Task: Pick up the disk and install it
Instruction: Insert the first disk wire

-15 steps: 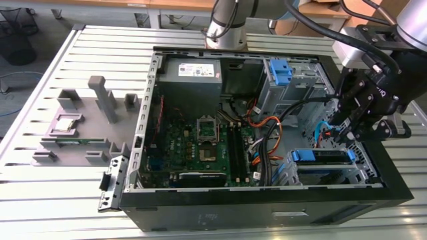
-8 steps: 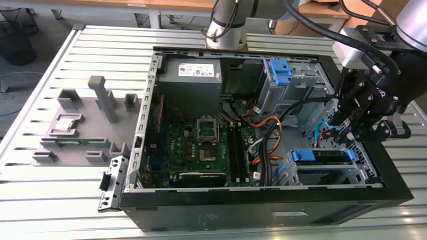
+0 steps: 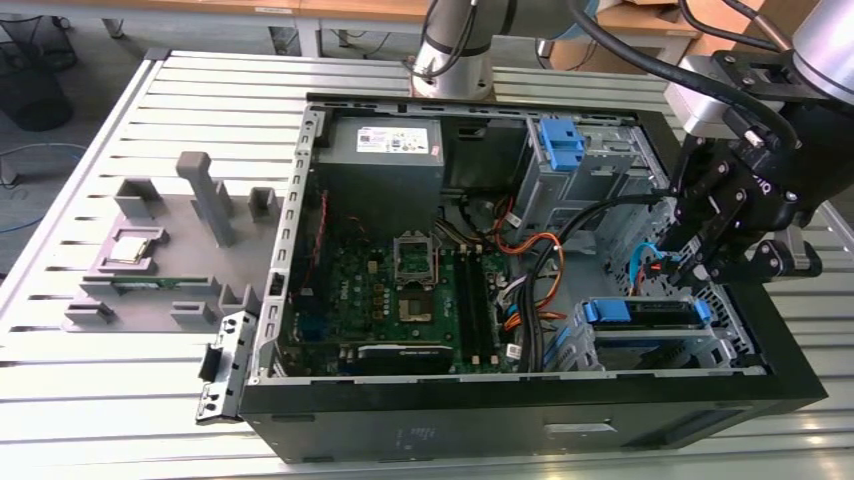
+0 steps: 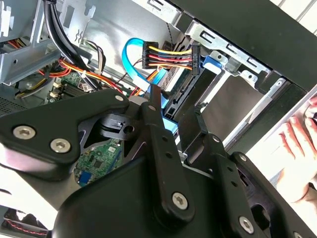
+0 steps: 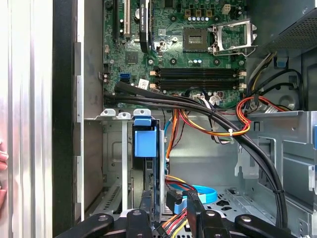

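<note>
**Exterior view.** An open desktop computer case lies on a slatted metal table. The disk, dark with a blue rail round it, sits in the drive cage. This is at the case's near corner, on the exterior view's right, and the disk's long axis runs across the view. The black gripper hangs just above it. The disk lies below the fingers and a little toward the exterior view's left.

**Second wrist view.** The two fingers stand moderately apart. Through the gap show a strip of the blue rail and a connector with coloured wires. The gripper seems to hold nothing, though whether a pad brushes the rail is hard to judge. A person's hand rests beyond the case wall.

**First wrist view.** The disk's blue end tab points away from the gripper. The disk's body runs straight back toward the fingers, in line with the left one. The motherboard lies beyond.
</note>
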Controlling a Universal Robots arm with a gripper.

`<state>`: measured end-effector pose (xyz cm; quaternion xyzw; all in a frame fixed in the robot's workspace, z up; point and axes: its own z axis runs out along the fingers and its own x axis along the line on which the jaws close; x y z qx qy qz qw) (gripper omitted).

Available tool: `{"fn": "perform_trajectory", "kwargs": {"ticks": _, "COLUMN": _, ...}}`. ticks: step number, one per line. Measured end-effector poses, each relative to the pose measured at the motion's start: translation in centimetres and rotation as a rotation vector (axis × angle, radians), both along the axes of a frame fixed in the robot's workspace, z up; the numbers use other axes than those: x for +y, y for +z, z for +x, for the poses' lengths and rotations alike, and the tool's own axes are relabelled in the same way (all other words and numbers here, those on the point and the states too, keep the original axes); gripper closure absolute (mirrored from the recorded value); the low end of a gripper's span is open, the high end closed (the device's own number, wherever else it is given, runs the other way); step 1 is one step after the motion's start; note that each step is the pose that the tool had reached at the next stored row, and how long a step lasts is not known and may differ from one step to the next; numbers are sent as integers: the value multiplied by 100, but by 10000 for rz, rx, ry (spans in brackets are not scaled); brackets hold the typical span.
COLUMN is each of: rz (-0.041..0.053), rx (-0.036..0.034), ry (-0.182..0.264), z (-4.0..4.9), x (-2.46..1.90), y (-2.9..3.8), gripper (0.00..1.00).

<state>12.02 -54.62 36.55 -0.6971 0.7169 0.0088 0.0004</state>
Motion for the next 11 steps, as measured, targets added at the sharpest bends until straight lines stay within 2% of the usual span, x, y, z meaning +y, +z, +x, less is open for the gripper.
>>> {"fn": "perform_trajectory", "kwargs": {"ticks": 4, "rz": 1, "rx": 0, "ry": 0, "z": 0, "x": 0, "y": 44, "gripper": 58}}
{"fn": "perform_trajectory", "kwargs": {"ticks": 11, "rz": -1, "rx": 0, "ry": 0, "z": 0, "x": 0, "y": 45, "gripper": 58}}
